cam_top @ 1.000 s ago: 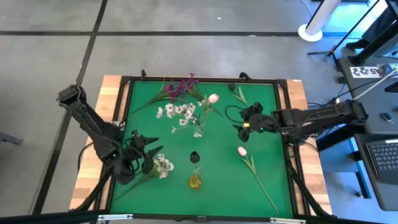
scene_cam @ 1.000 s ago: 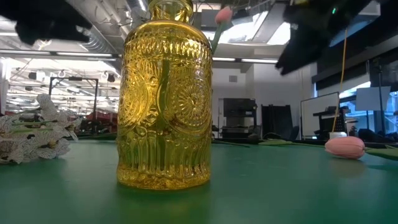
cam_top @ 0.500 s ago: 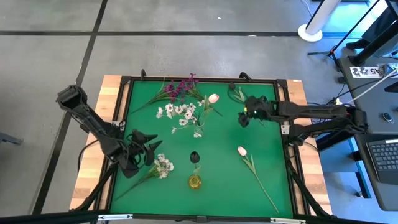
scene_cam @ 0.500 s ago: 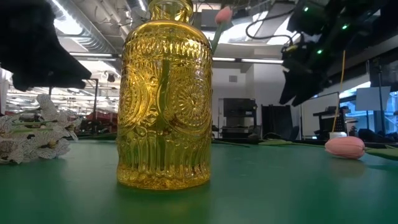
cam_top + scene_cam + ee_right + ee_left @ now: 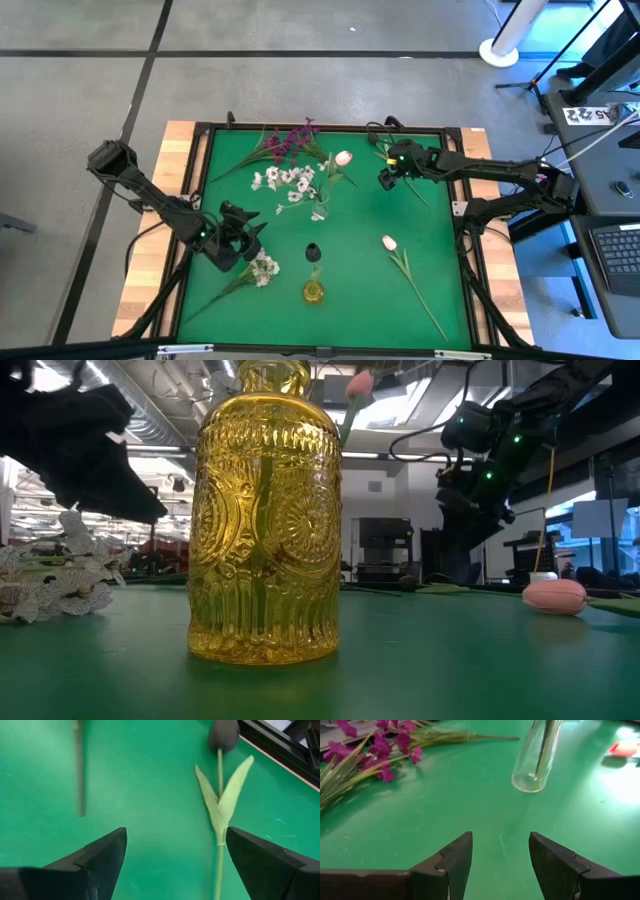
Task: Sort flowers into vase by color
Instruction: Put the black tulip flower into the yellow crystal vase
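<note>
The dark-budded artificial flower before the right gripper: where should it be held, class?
Probably by its thin green stem below the forked leaves, the open right gripper descending from above, astride it: the flower lies flat on the green mat.

A yellow glass vase (image 5: 264, 520) stands on the green counter (image 5: 420, 670), white blossoms (image 5: 55, 575) at one side, a pink tulip head (image 5: 555, 596) at the other.

A yellow glass vase (image 5: 264, 520), glossy and ribbed with pressed rosettes, stands on a matt green cloth-like mat (image 5: 350, 240). A smooth clear glass vase (image 5: 536, 755) gleams at 12 o'clock from it; bare wood edging (image 5: 180, 150) frames the table.
</note>
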Tool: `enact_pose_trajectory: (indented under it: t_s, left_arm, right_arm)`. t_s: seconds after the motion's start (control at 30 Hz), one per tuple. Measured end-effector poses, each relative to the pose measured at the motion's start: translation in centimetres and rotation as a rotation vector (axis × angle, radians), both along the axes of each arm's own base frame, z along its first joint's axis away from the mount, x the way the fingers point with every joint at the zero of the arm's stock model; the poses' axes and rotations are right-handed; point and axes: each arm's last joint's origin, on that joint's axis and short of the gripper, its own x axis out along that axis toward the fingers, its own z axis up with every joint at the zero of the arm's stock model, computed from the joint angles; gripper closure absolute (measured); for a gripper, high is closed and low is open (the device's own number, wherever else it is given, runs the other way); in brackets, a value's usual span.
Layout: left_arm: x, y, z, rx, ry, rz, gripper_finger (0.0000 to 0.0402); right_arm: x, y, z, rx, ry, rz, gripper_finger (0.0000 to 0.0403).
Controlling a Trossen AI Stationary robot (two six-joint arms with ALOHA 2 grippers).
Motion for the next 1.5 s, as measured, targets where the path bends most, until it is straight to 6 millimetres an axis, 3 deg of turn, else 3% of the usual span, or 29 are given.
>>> enact_pose_trajectory:
  t_s: [0.2,0.43,0.57,0.83,0.97,1.17,1.5]
  left_arm:
    - [1.7,-0.1,1.1,-0.045,-0.016,-0.143,0.0212]
    - [2.9,-0.9,3.0,0.053,-0.097,-0.333,0.0212]
    - [2.4,-0.6,3.1,0.038,-0.120,-0.358,0.0212]
    - [-0.3,1.1,0.5,-0.020,-0.325,-0.402,0.0212]
    - [-1.2,1.8,0.6,-0.034,-0.461,-0.401,0.0212]
    - [-1.2,1.8,1.5,-0.012,-0.529,-0.410,0.0212]
    - [-1.2,1.7,1.7,-0.018,-0.544,-0.411,0.0212]
  right_arm:
    - [-0.6,-1.7,-0.7,-0.006,0.048,-0.034,0.0063]
    - [-1.5,-3.8,-1.8,0.022,0.084,-0.094,0.0063]
    - [-1.6,-4.5,-3.0,0.088,0.094,-0.095,0.0063]
    - [-0.9,-5.1,-4.5,0.088,0.111,-0.074,0.0063]
    - [-1.0,-5.5,-4.7,0.098,0.113,-0.083,0.0063]
    - [-1.3,-6.2,-5.1,0.128,0.082,-0.084,0.0064]
    - [-0.7,-6.6,-6.3,0.166,0.062,-0.047,0.0143]
